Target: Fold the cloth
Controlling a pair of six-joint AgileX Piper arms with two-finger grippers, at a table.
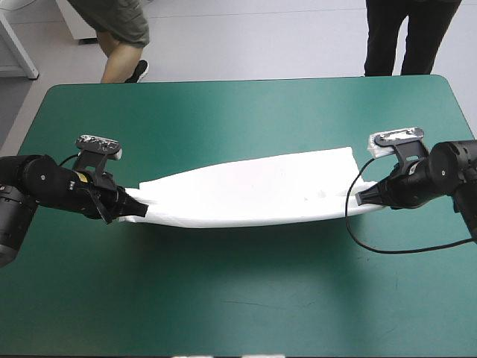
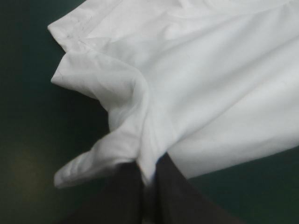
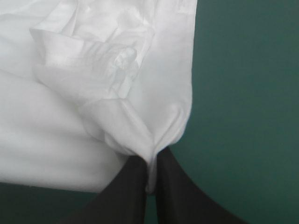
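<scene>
High view: the T-shirt (image 1: 246,190) is seen drawn out as a long white band across the middle of the frame, from centre-left to centre-right, over the teal-green cover (image 1: 238,104) of the table. It is folded lengthwise into a strip that is broadest toward the right of the frame and narrows to a gathered point at the left. A soft shadow is cast on the cover along the band's lower edge. Whether the middle of the cloth touches the cover cannot be told.

The narrowed left end is pinched by the left gripper (image 1: 128,207) at the left middle of the frame. The right end is pinched by the right gripper (image 1: 358,200) at the right middle. The two grippers are held well apart, with the whole band between them.

In the left wrist view, the black fingers (image 2: 124,198) are pressed almost together, with a thin fold of white fabric caught between them. Ahead of them the cloth fans out wide, and a hemmed edge is seen at its far corner.

In the right wrist view, the fingers (image 3: 180,198) are likewise all but closed on a bunched corner. A creased, hemmed fold is seen just ahead, and bare cover lies beside it.
</scene>
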